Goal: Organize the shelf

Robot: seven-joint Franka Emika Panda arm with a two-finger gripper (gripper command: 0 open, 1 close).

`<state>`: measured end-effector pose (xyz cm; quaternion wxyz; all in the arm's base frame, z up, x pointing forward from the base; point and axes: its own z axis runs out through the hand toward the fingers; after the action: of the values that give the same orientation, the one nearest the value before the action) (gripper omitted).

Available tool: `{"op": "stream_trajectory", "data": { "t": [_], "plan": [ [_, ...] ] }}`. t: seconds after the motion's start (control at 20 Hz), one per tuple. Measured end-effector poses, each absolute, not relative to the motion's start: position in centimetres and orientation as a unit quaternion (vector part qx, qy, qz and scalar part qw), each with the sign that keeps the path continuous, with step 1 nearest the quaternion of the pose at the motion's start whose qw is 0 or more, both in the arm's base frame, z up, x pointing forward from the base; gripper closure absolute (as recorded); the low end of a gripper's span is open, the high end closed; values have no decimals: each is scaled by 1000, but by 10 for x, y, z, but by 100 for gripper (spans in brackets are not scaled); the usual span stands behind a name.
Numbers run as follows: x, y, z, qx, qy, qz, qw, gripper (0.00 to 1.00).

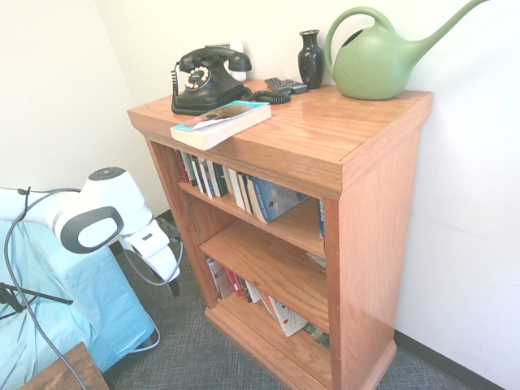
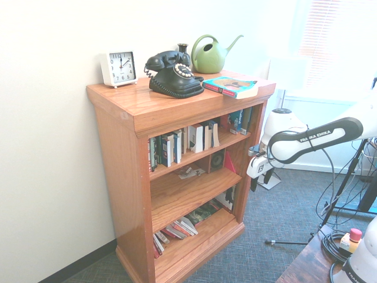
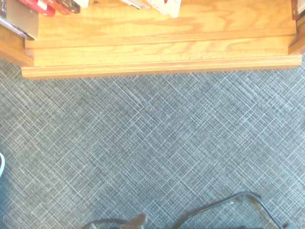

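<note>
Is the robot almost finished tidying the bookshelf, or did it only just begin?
It looks barely begun. Nothing looks tidied yet: a book lies flat on top of the shelf, and books on the bottom level lie tipped over. The gripper hangs empty over the carpet in front of the shelf. Probably left: standing those books up in rows.

Wooden shelf [image 2: 126,127] against white wall, white clock [image 2: 119,68], black rotary telephone [image 2: 171,73], green watering can [image 2: 211,54] and teal book [image 2: 231,86] on top, gripper [image 2: 260,177] hanging beside it, empty.
</note>
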<state>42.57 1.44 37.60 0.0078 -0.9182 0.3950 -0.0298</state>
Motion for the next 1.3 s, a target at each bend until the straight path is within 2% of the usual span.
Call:
{"op": "stream_trajectory", "data": {
  "t": [0.3, 0.65, 0.9, 1.3],
  "plan": [
    [431, 12, 378, -921, 387, -51, -10, 0],
    [450, -8, 420, -924, 314, -184, -122, 0],
    [458, 12, 474, -906, 245, -289, -191, 0],
    [453, 31, 520, -828, 163, -436, -313, 0]
  ]
}}
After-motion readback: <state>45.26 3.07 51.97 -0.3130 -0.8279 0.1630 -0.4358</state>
